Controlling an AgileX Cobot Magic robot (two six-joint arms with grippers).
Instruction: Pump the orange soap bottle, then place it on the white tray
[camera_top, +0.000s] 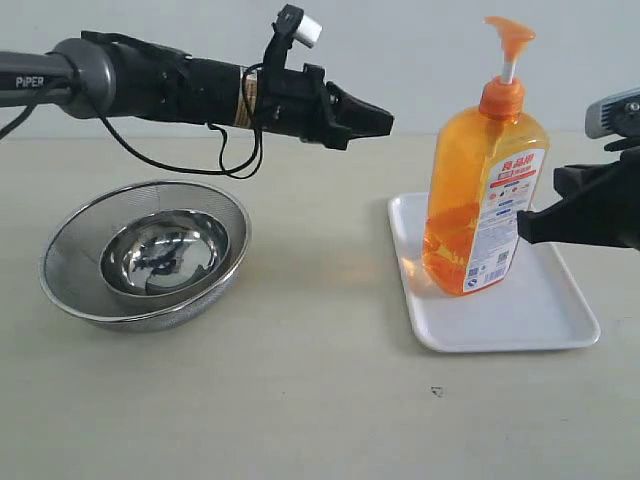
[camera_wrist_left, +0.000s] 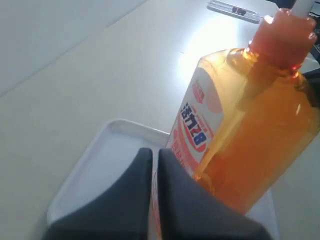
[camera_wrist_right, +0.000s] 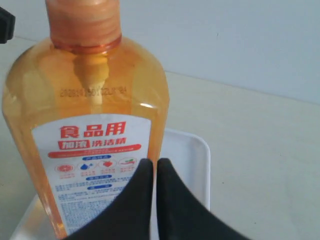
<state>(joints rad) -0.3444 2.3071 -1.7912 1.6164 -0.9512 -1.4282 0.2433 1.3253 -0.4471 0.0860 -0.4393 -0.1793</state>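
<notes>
The orange soap bottle stands upright on the white tray, toward the tray's left half, with its pump head raised. My left gripper hangs in the air to the left of the bottle's shoulder, apart from it, jaws shut and empty. In the left wrist view the shut left gripper points at the bottle over the tray. My right gripper is shut, its tip at the bottle's right side. The right wrist view shows the right gripper before the bottle's label and the tray.
A round steel mesh strainer bowl with a smaller steel bowl inside sits at the left of the table. The left arm's cable loops down above it. A small dark mark lies on the table in front of the tray.
</notes>
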